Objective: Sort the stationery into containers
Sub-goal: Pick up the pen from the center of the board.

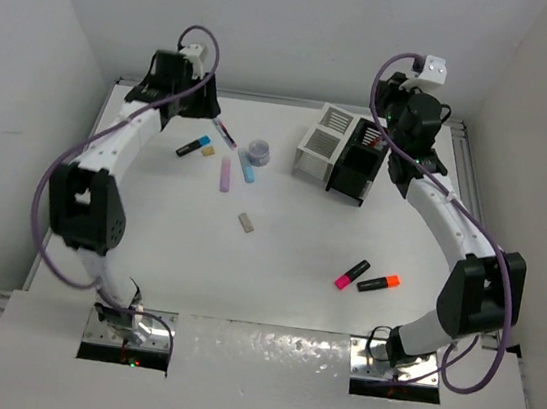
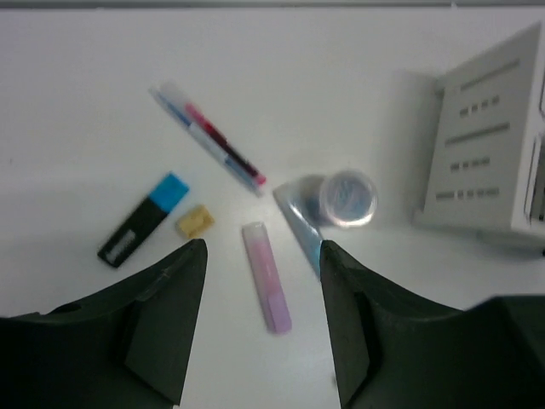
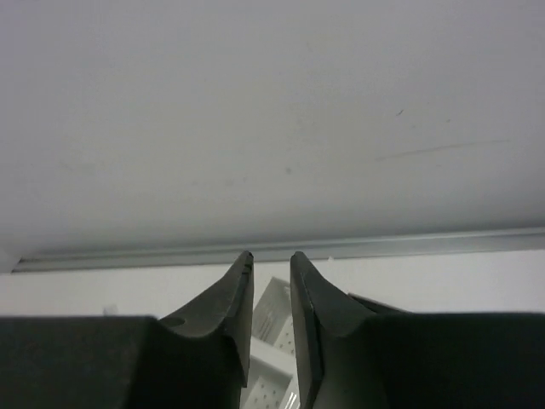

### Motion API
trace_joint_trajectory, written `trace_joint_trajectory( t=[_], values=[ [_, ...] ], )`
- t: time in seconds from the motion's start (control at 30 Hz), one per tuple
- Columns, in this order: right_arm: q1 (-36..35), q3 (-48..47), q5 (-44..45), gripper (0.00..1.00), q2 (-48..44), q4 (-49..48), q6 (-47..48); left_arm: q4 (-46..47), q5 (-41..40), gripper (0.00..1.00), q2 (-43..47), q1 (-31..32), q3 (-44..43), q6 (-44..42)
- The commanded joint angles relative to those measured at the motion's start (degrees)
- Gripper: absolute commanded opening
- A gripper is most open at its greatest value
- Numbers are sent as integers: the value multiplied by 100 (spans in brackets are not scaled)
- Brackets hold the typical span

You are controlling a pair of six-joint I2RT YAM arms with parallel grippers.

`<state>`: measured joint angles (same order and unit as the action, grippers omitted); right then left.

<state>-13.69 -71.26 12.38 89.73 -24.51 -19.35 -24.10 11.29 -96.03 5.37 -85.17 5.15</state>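
Note:
My left gripper (image 1: 205, 112) (image 2: 262, 247) is open and empty, hovering above a pastel pink stick (image 2: 266, 277) (image 1: 225, 173) that lies between its jaws in the left wrist view. Beside it lie a pastel blue stick (image 2: 298, 223) (image 1: 246, 167), a greyish round piece (image 2: 345, 198) (image 1: 259, 149), a red pen (image 2: 213, 141) (image 1: 225, 135), a black highlighter with a blue end (image 2: 143, 220) (image 1: 192, 145) and a small yellow piece (image 2: 195, 221). My right gripper (image 1: 398, 115) (image 3: 271, 256) is narrowly open and empty above the black bin (image 1: 357, 165), which is joined to the white bin (image 1: 322, 142) (image 2: 490, 162) (image 3: 272, 341).
A beige eraser (image 1: 246, 222) lies mid-table. A pink-ended highlighter (image 1: 352, 274) and an orange-ended highlighter (image 1: 379, 283) lie at the front right. White walls enclose the table on three sides, with a metal rail (image 3: 426, 245) along the back edge.

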Motion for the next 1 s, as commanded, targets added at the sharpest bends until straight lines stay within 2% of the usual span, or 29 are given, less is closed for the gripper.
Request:
trace_joint_trajectory(
  t=[0.0, 0.03, 0.07, 0.13, 0.17, 0.2, 0.3, 0.43, 0.73, 0.97],
  values=[
    [-54, -55, -675, 21, -202, 1282, -577, -1049, -549, 53, -1367, 105, -1709, 530],
    [-98, -11, -789, 21, -245, 1300, -657, -1401, -575, 53, -2097, 105, -2184, 696],
    [-116, 94, -833, 21, -307, 1396, -710, -1535, -654, 53, -2435, 114, -3093, 794],
    [-221, 157, -860, 21, -351, 1502, -771, -1590, -1004, 53, -3207, 114, -3724, 1005],
    [-248, 200, -904, 20, -395, 1615, -789, -1433, -1102, 53, -3316, 149, -3805, 1006],
    [-326, 218, -922, 19, -404, 1651, -815, -1257, -1494, 53, -3404, 158, -3814, 954],
    [-476, 236, -966, 19, -483, 1853, -807, -607, -1848, 52, -3808, 175, -3876, 935],
    [-643, 297, -826, 18, -606, 2081, -807, -149, -2016, 48, -4099, 184, -4008, 935],
    [-881, 517, -342, 18, -1010, 2433, -772, 107, -2210, 44, -4573, 158, -3832, 865],
    [-916, 570, -122, 19, -1195, 2680, -640, 72, -2104, 37, -4741, 158, -3753, 1076]
  ],
)
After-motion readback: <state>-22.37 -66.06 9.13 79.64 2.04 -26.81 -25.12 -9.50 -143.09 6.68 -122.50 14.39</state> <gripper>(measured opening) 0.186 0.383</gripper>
